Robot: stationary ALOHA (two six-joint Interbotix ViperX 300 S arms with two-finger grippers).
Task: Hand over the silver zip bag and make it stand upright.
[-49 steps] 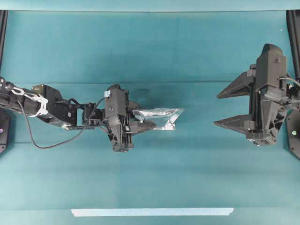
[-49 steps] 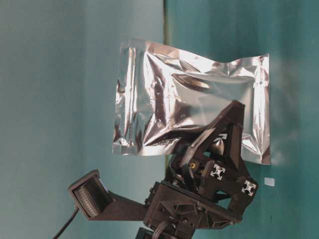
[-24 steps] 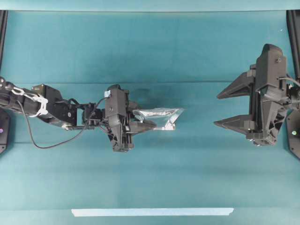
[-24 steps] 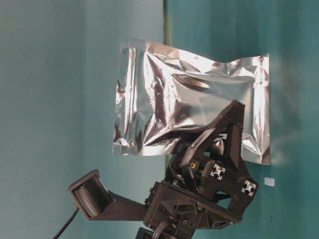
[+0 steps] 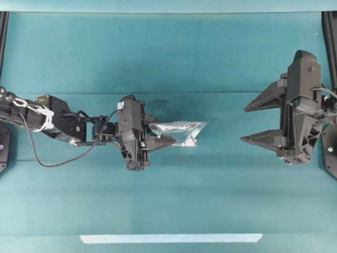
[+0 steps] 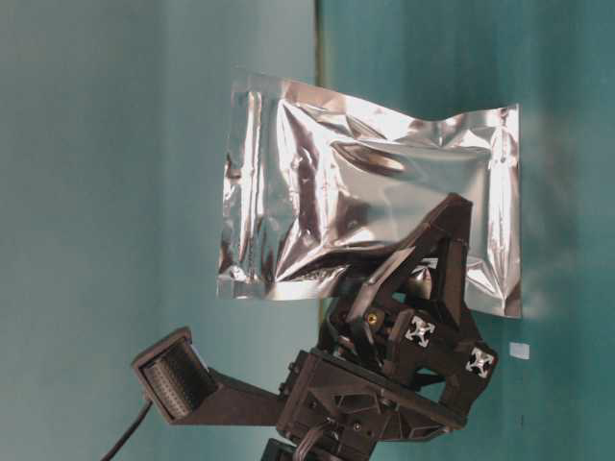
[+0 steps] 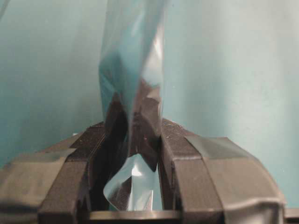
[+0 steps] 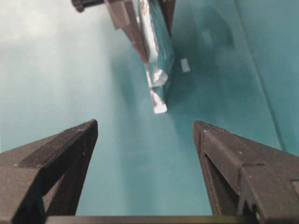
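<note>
A: Any printing on the silver zip bag (image 5: 179,132)?

B: None that can be read; the table-level view shows only crinkled foil (image 6: 370,216) with flat sealed edges and a dark reflective middle. The 2 small white cross marks below it sit on the gripper's own housing.

A: Where is the pouch?

B: Near the middle of the teal table (image 5: 168,63), clamped at 1 end by the left gripper (image 5: 160,135), its free end pointing toward the right arm. From the left wrist camera the foil (image 7: 133,70) sits pinched between the 2 padded fingers (image 7: 201,172).

A: And the right gripper (image 5: 253,121)?

B: Jaws spread wide, nothing between them, well apart from the pouch (the right wrist view sees it edge-on (image 8: 156,51) ahead).

A: Anything else around?

B: A pale tape strip (image 5: 171,238) along the near edge, and a black cable (image 5: 47,158) looping under the left arm.
</note>
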